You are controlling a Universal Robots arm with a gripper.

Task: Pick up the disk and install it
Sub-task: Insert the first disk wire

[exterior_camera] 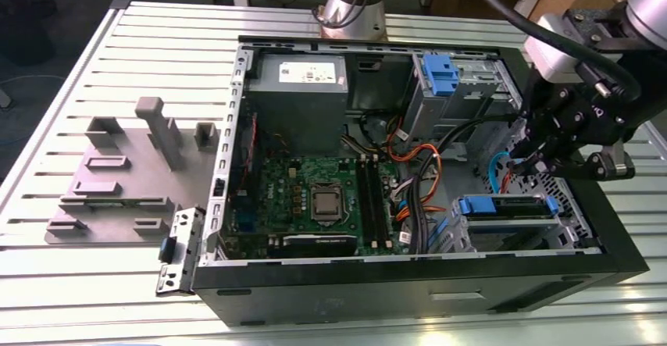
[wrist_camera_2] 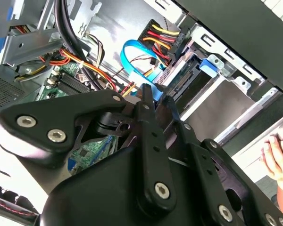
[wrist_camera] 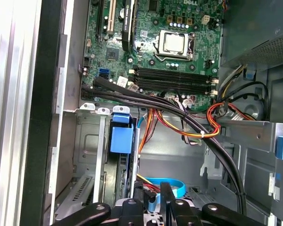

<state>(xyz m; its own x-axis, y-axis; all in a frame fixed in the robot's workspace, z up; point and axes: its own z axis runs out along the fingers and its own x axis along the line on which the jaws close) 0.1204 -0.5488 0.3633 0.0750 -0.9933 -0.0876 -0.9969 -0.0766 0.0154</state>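
While the disk sits slotted in the drive cage, the gripper hangs nearby, slightly spread and empty.

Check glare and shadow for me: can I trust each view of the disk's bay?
Exterior view: even light, disk readable, mild glare on the table. Second wrist view: part of the hand washed out white, the dark rest blocks much of the view. First wrist view: motherboard well lit, bay around the disk's blue handle shadowed.

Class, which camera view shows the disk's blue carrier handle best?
The first wrist view: the blue carrier handle faces the camera squarely, large and unobstructed. The exterior view shows it small, from above. The second wrist view shows it obliquely.
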